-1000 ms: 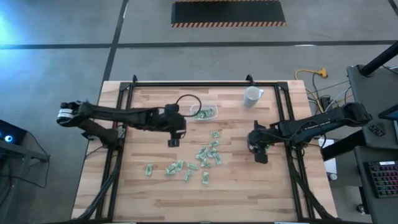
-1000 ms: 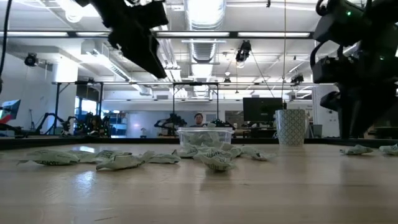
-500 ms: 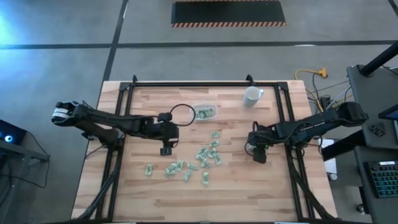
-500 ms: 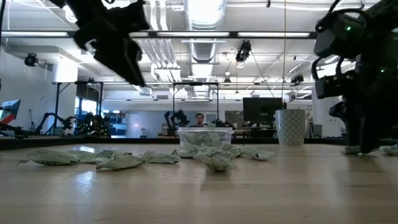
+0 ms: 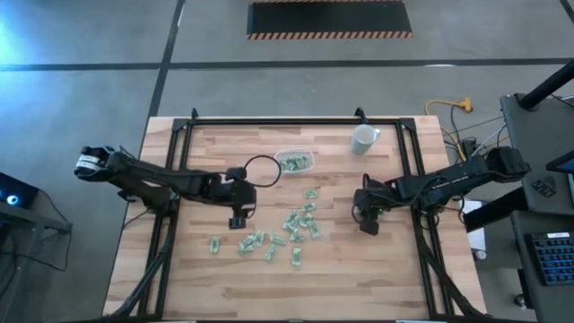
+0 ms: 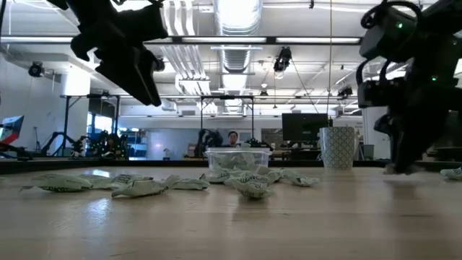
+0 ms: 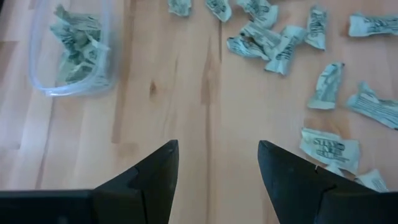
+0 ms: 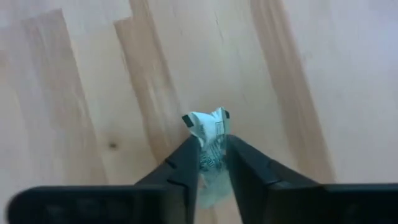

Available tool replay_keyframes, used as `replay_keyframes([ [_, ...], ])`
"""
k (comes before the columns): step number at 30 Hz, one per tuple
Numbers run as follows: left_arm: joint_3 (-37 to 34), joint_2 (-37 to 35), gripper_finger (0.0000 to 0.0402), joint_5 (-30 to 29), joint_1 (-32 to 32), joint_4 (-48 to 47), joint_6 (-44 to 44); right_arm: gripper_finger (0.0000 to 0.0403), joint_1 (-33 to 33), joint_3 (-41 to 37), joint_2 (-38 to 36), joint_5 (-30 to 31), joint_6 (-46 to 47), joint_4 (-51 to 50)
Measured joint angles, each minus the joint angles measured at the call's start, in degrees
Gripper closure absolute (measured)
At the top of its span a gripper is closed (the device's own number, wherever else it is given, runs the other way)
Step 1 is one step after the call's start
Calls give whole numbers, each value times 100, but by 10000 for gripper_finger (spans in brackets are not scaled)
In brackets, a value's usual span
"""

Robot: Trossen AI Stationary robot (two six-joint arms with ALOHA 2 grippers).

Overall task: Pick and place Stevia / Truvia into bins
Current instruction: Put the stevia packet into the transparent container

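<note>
Several light green and white Stevia packets (image 5: pixel 296 224) lie scattered mid-table; they also show in the left wrist view as packets (image 7: pixel 323 93). The clear container (image 5: pixel 294 161) sits toward the far edge with packets inside it; it appears again as the container (image 7: pixel 71 53) and the container (image 6: pixel 238 160). My left gripper (image 5: pixel 238 218) hangs open above bare wood, left of the scatter, fingers apart (image 7: pixel 217 155). My right gripper (image 5: pixel 366 224), right of the scatter and low over the table, is shut on one packet (image 8: pixel 208 121). My right gripper (image 8: pixel 211 140) pinches one crumpled packet between its two fingers (image 8: pixel 186 162). One end of the packet (image 8: pixel 205 119) sticks out past the fingertips; the rest runs back between them. The fingers point down at the wood. Whether the packet is clear of the table does not show.
A white cup (image 5: pixel 363 138) stands near the far right of the table, right of the container, and shows as the cup (image 6: pixel 337 148) in the low view. One loose packet (image 6: pixel 453 173) lies at the right. Bare wood spreads along the near edge and the left side.
My left gripper has moved away from the container, toward the near and left edges, and has come lower. My right gripper has gone down to the table and shifted slightly toward the left edge.
</note>
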Motion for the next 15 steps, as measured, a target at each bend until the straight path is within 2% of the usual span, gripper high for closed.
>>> replay_keyframes([
  [5, 0, 2, 198, 3, -180, -77, -291, 389, 0, 89, 2, 151, -620, 828],
  [9, -70, 2, 198, 4, -400, -95, -564, 393, -4, 114, 8, 493, -1416, 2034],
  [15, -360, 2, 198, 3, -708, -76, -1059, 394, -154, 126, 66, 1355, -2763, 3990],
])
